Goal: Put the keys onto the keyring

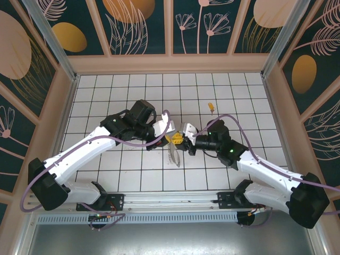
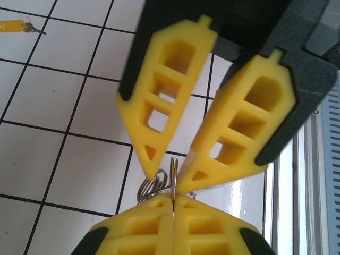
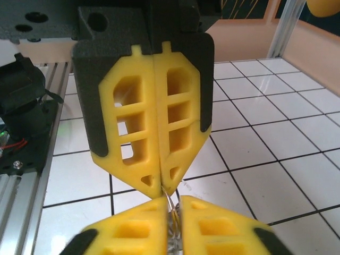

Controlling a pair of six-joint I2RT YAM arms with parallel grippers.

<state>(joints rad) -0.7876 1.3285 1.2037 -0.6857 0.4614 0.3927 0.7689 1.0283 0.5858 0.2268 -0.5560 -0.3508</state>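
The keyring (image 2: 153, 186), a cluster of thin metal rings, is held above the floor where both grippers meet. My left gripper (image 2: 172, 197) is shut on one upright ring, and its fingers press together with the wire between them. My right gripper (image 3: 173, 197) comes from the opposite side and is closing on the keyring (image 3: 169, 202), the wires filling its narrow gap. In the top view, my left gripper (image 1: 171, 139) and my right gripper (image 1: 184, 141) touch tip to tip, and a grey loop of the keyring (image 1: 173, 154) hangs below them. A key (image 1: 211, 107) with an orange-yellow head lies apart on the tiles; in the left wrist view the key (image 2: 13, 25) is at the top left.
The white tiled floor (image 1: 133, 95) is enclosed by wooden walls (image 1: 170, 62) at the back and sides. A metal rail (image 1: 159, 201) runs along the near edge by the arm bases. Purple cables (image 1: 159, 139) loop over both arms.
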